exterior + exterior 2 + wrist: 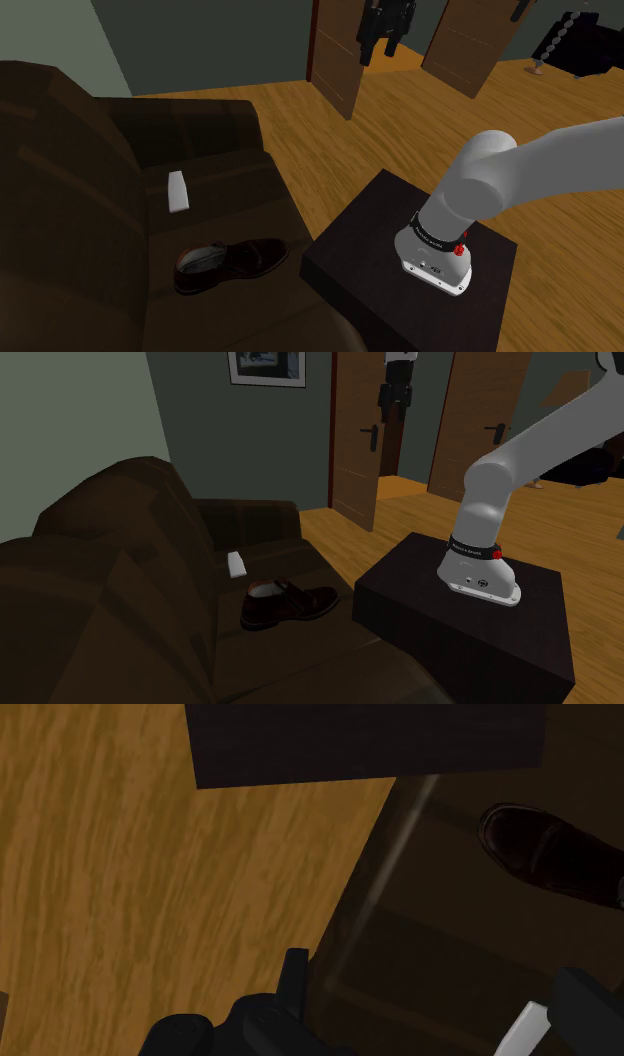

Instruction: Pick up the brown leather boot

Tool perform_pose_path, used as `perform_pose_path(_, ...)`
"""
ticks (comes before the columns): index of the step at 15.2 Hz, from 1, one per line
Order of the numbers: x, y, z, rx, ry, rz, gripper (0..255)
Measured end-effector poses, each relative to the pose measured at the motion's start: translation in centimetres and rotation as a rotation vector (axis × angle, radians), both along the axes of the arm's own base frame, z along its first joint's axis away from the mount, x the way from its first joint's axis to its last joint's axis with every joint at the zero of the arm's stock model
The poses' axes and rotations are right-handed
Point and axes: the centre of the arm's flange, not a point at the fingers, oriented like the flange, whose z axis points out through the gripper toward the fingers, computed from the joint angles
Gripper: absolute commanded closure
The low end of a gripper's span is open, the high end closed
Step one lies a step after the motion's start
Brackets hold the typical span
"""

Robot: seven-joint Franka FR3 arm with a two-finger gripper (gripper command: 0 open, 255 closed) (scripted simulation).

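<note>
Nearest: the stand [350,255], with the arm base on top. Just beside the stand's corner, on the dark sofa's [90,150] seat cushion, sits the boot [232,262]: dark brown with a sheen, low-cut, sole down. Its long axis runs across the seat, toe toward the seat's front edge and the stand, opening toward the backrest. Farther along the seat, apart from the boot, lies a small white block [178,192]. Farthest: the pincer [394,410], high up in front of the wooden doors [355,442], well above and well apart from the boot. The fingers [294,984] stand wide apart with nothing between them, so it's empty. The wrist view looks down on the wood floor [150,854] and the sofa's front edge. The white block is just by one finger, and the boot's toe is out ahead of it, between the block and the stand. Key relation: the boot is ahead of the pincer toward the stand, and far below it. My read: approach not begun. The next move needs a shift over the seat, a long descent, and wrist yaw so the fingers close across the boot's narrow width, not toe to heel. Risk: the stand's corner is near the toe, so clearance on that side looks tight.
</note>
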Motion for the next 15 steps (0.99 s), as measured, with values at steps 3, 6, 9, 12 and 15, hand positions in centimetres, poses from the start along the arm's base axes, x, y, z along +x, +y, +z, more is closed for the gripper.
perform_pose_path(3,0.4,1.3,-1.2,-0.004,-0.001,0.002,0)
perform_pose_path(6,1.1,3.8,-3.5,-0.013,-0.003,0.008,0)
perform_pose_path(9,1.9,6.3,-6.3,-0.024,-0.005,0.013,0)
perform_pose_path(12,3.0,9.3,-9.3,-0.033,-0.007,0.018,0)
perform_pose_path(15,3.5,12.2,-12.2,-0.043,-0.01,0.023,0)
